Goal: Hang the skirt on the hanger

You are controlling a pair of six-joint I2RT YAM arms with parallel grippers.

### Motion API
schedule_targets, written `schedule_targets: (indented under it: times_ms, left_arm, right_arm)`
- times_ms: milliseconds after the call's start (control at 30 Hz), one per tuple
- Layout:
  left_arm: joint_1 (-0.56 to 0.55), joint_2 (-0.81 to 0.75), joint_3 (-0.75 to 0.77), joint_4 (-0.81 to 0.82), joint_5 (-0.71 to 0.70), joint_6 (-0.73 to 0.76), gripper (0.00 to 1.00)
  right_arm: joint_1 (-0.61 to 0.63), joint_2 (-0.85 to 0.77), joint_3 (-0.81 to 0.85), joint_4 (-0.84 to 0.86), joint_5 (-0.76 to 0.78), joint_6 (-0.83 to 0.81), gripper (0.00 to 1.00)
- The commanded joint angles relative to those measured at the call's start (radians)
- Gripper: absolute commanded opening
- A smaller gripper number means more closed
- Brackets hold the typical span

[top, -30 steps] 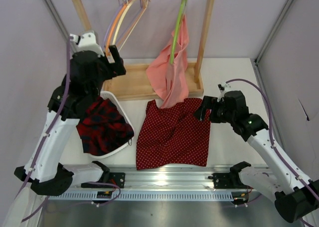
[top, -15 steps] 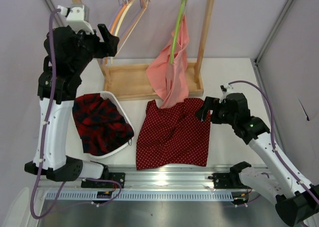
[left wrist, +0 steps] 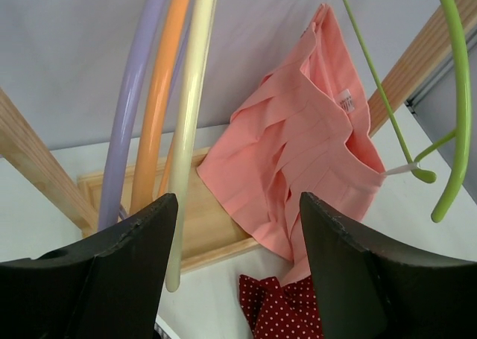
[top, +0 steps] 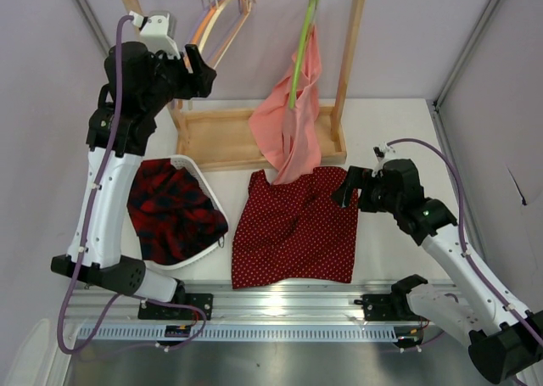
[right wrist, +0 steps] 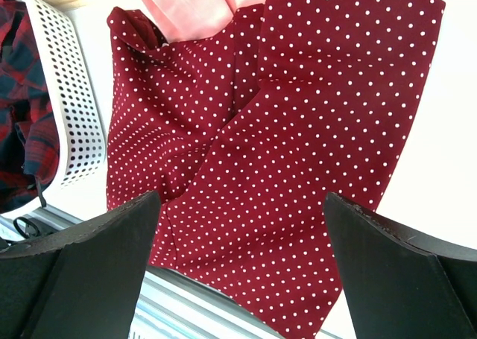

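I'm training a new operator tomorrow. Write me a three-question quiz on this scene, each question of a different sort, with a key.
1. True or false: the skirt lies on the table, on no hanger.
2. What holds the plaid garment? A) white basket B) wooden rack C) lilac hanger
3. In a few words: what hangs on the lime-green hanger?

Key: 1 true; 2 A; 3 the salmon-pink cloth.
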Motion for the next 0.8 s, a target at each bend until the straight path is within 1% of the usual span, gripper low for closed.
schedule_targets:
  times_ms: [0, 67, 100, 333, 500, 600, 700, 767]
  left_arm:
    - [0.008, 0.009, -0.002, 0.049, -0.045, 0.025, 0.72]
    - [0.006, 0.021, -0.004, 0.049, -0.06, 0.031, 0.72]
    - [0.006, 0.024, -0.004, 0.051, -0.094, 0.034, 0.72]
    - [0.006, 0.05, -0.011, 0.051, -0.079, 0.031, 0.7]
    - [0.006, 0.059, -0.016, 0.063, -0.103, 0.037, 0.69]
    - [0.006, 0.068, -0.021, 0.075, -0.128, 0.04, 0.66]
    - [0.008, 0.078, -0.041, 0.121, -0.14, 0.052, 0.62]
    - [0.006, 0.081, -0.057, 0.157, -0.128, 0.074, 0.62]
  right_arm:
    - [0.002, -0.003, 0.0, 0.033, 0.014, -0.003, 0.99]
    - [0.002, 0.003, 0.003, 0.033, 0.009, 0.0, 0.99]
    - [0.001, 0.005, 0.004, 0.033, 0.009, 0.0, 0.99]
    - [0.001, 0.003, 0.006, 0.031, 0.011, 0.005, 0.99]
    - [0.001, 0.005, 0.007, 0.027, 0.011, 0.008, 0.99]
    - [0.001, 0.0, 0.01, 0.025, 0.012, 0.01, 0.99]
    - [0.002, -0.003, 0.009, 0.027, 0.015, 0.011, 0.99]
    - [0.002, 0.0, 0.007, 0.022, 0.017, 0.011, 0.99]
